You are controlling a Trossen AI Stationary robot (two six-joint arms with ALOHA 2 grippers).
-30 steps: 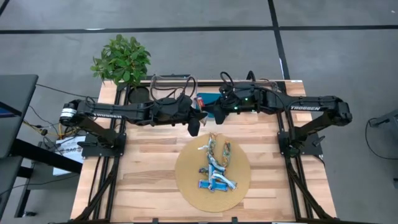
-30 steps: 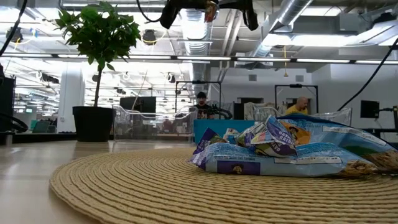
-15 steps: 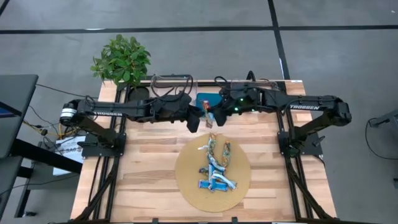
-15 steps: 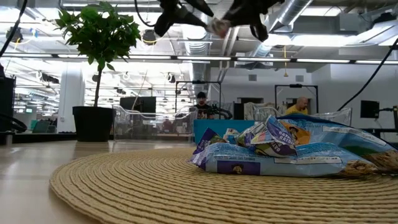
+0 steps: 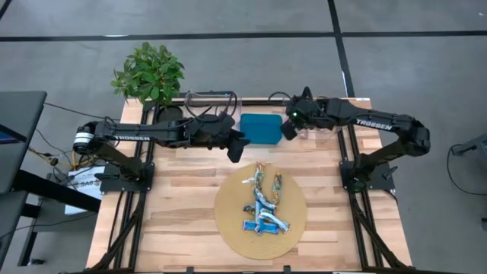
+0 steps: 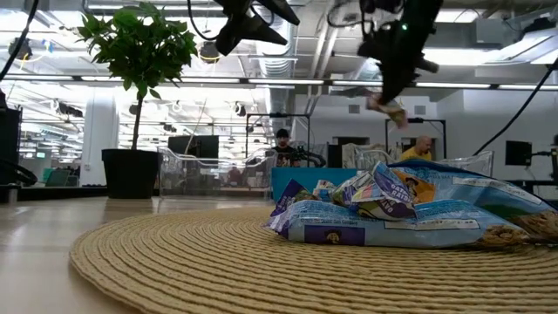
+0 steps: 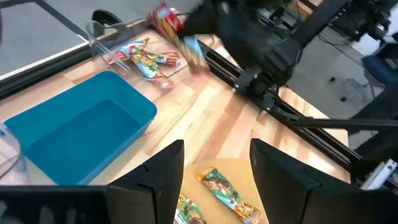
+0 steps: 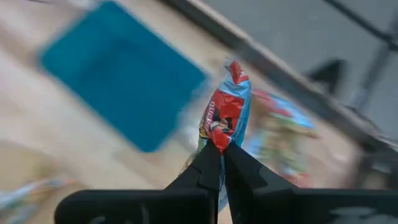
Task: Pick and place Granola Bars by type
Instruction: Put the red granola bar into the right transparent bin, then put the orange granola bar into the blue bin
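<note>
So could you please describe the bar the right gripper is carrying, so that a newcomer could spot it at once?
Start at the teal tray at the table's back edge. Just to its right, the right gripper hangs in the air, shut on a red-and-blue bar. It is the only bar off the table; the others lie heaped on the round woven mat or in a clear container.

Counter was pale wood planks, smooth w/ visible grain. Round mat was coarse woven fibre, ribbed & matt. Granola Bars had glossy, crinkly foil-like wrappers. Tray looked like smooth matt teal plastic; bin beside it clear glossy plastic. Arms were matt black, frame dark metal.
</note>
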